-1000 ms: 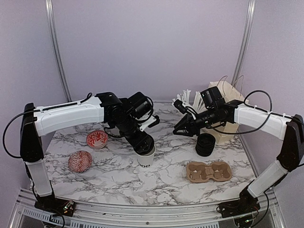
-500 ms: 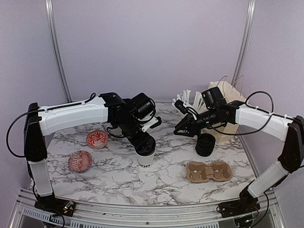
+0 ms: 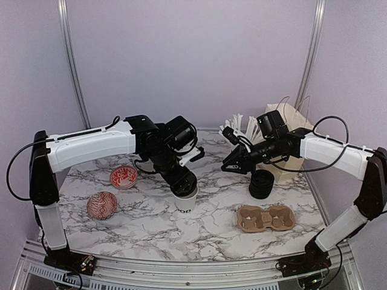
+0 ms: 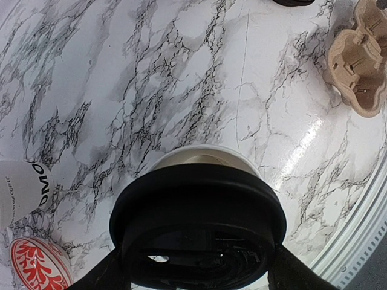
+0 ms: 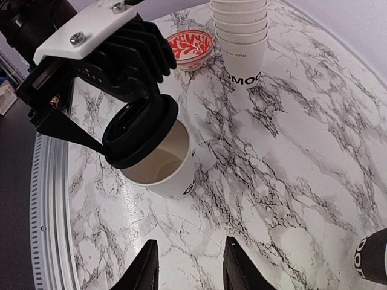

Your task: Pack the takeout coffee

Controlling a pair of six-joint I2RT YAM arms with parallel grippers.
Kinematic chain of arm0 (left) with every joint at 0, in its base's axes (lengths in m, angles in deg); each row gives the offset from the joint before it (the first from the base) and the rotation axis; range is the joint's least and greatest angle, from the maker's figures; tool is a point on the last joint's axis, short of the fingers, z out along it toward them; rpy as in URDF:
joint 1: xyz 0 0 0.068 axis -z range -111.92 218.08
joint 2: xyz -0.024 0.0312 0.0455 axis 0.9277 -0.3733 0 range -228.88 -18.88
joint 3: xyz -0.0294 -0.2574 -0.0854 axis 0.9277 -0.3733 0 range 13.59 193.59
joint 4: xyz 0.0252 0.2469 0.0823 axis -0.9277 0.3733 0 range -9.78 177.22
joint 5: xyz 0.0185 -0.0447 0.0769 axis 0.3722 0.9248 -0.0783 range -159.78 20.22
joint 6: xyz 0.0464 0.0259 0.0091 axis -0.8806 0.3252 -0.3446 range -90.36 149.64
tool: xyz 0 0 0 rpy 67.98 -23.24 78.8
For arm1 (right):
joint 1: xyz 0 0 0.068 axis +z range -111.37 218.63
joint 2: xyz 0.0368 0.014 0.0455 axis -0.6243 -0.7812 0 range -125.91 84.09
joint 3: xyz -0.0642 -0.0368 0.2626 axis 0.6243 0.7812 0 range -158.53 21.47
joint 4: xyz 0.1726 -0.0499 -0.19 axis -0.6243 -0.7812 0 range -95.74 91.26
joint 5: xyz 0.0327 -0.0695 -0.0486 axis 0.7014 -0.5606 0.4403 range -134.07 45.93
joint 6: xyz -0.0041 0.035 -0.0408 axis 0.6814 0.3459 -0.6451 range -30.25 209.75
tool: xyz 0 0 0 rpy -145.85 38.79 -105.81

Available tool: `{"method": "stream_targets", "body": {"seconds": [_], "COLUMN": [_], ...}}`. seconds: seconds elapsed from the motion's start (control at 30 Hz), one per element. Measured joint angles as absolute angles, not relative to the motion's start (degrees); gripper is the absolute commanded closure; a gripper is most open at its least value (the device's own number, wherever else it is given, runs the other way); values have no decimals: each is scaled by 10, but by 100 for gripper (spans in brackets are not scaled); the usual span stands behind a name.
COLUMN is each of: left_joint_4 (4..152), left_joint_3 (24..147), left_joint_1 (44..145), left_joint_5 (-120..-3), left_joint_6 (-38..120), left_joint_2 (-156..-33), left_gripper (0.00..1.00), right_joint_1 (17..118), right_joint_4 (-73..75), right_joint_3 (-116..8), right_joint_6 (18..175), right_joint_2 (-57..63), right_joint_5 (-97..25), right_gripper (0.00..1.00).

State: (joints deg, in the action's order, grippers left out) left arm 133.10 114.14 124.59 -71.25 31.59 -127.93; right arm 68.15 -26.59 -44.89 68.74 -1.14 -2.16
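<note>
The takeout coffee is a white paper cup (image 3: 187,205) (image 5: 166,169) with black lettering, standing mid-table with its mouth partly uncovered. My left gripper (image 3: 181,183) (image 4: 196,269) is shut on a round black lid (image 4: 199,208) (image 5: 138,132), held tilted over the left part of the cup's rim (image 4: 202,154). Whether the lid touches the rim is not clear. My right gripper (image 3: 227,165) (image 5: 190,266) hovers open and empty above bare marble, to the right of the cup.
A cardboard cup carrier (image 3: 266,218) (image 4: 361,63) lies front right. A stack of black lids (image 3: 261,183), a paper bag (image 3: 291,142) and white stirrers (image 3: 239,125) stand back right. Stacked lidless cups (image 5: 242,36) and red bowls (image 3: 123,177) (image 3: 101,205) sit left.
The left arm has shifted only slightly, with the lid still over the cup. The right arm and its open jaws look unchanged.
</note>
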Motion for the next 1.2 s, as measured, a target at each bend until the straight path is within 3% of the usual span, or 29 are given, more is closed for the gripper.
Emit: {"method": "stream_targets", "body": {"seconds": [0.67,0.97,1.03,1.2], "left_joint_4": [1333,1333,1333,1334], "left_joint_3": [1142,1151,1151,1160], "left_joint_1": [1246,1247,1248,1252], "left_joint_5": [-699,-692,-697,-719], "left_joint_6": [317,318,318,318], "left_joint_2": [-1300,-1315,-1315,-1309], "left_gripper": [23,11,1,1], "right_joint_1": [682,682,682,682], "right_joint_4": [-266,-266,-266,-266], "right_joint_3": [-445,-442,-442,-442], "right_joint_6": [686,686,686,688], "right_joint_2": [-9,-9,-9,-9], "right_joint_5": [-22,-22,-22,-25], "right_gripper": [65,64,64,63]}}
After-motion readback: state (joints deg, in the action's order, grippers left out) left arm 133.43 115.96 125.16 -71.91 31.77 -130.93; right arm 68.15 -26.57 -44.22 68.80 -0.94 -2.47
